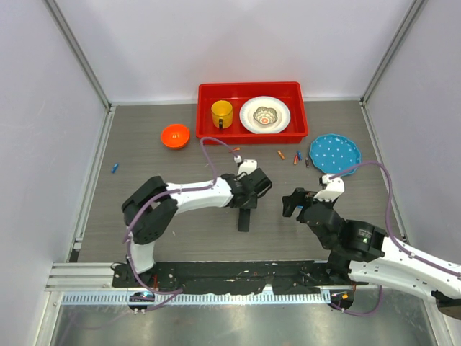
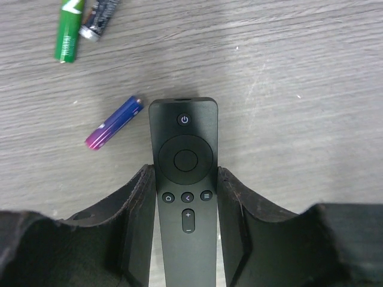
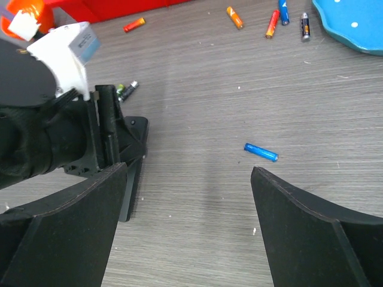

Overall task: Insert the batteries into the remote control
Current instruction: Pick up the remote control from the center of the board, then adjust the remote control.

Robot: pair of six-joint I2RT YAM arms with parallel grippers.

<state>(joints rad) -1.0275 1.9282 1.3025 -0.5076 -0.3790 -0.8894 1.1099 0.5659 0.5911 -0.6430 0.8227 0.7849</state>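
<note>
The left gripper (image 2: 186,179) has its two black padded fingers (image 2: 134,209) laid against both long edges of the slim flat black plastic remote control (image 2: 184,149). No gap shows on either side, so it reads as clamped on the remote's upper half. The remote lies button-face up on the grey wood-grain table (image 2: 299,72). Its long axis runs straight out from the wrist in line with the fingers, and the power-button end points away from the gripper. No battery bay is visible on this face, so it is probably on the underside, which would have to be turned up before loading.

A small purple-to-blue cylindrical battery (image 2: 114,123) lies slanted just beside the remote's far corner, on the picture's left. A green battery (image 2: 69,30) and a dark one (image 2: 100,18) sit farther out.

The right gripper (image 3: 188,173) hangs with its fingers wide apart and nothing between them. A slim blue battery (image 3: 261,152) lies ahead of it on the table, nearly crosswise to its reach. That makes the right arm the nearer one for fetching a cell. More loose batteries (image 3: 272,24) lie well beyond, near the teal plate (image 3: 353,24).
</note>
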